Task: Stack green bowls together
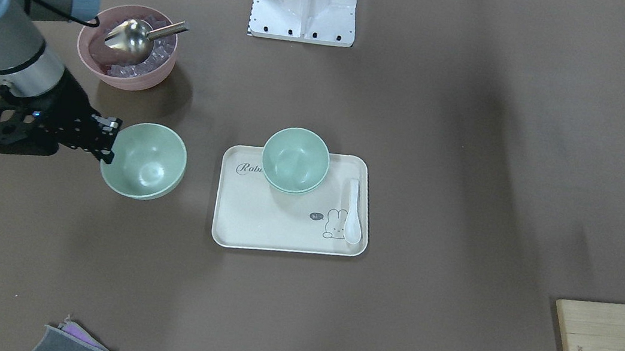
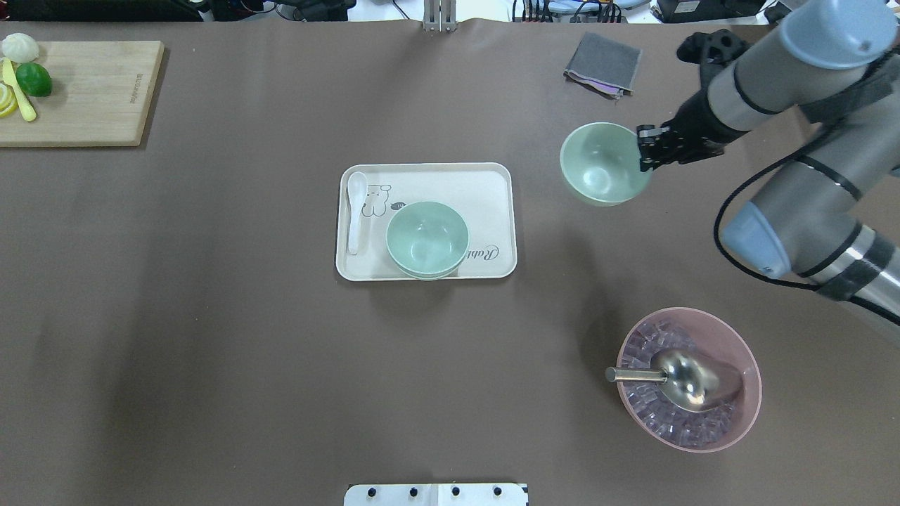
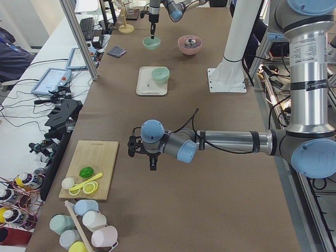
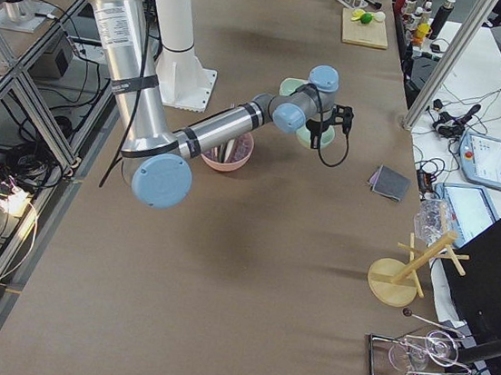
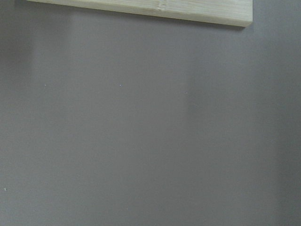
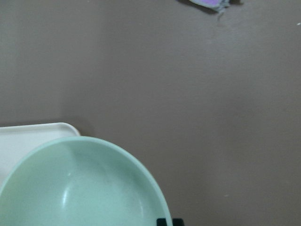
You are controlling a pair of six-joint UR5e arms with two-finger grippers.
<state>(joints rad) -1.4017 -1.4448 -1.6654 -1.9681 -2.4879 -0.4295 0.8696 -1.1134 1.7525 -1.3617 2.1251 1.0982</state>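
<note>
Brown paper covered the long table point(image 2: 211, 351). At its far left in the overhead view lay a wooden cutting board point(image 2: 91, 91) carrying a lime point(image 2: 34, 79) and some lemon slices. The left gripper point(image 3: 152, 164) hung over bare table just beside that board, fingers pointing down; they stood wide open, and the wrist camera caught only the tabletop and the board's edge.

Near the middle sat a cream tray point(image 2: 436, 179) printed with a rabbit. A white spoon point(image 2: 355, 211) lay along its left side, and two nested green bowls point(image 2: 427, 239) stood upright on the edge nearest the robot.

Further right, well apart from the tray, was the third green bowl point(image 2: 601, 165), upright and empty. The right gripper point(image 2: 645, 149) came down on its right rim and pinched it narrowly. The bowl hung well above the table.

Beyond that bowl lay a folded grey cloth point(image 2: 602, 65). Nearer the robot stood a pink bowl point(image 2: 745, 365) of ice cubes with a metal scoop point(image 2: 692, 379) inside.
</note>
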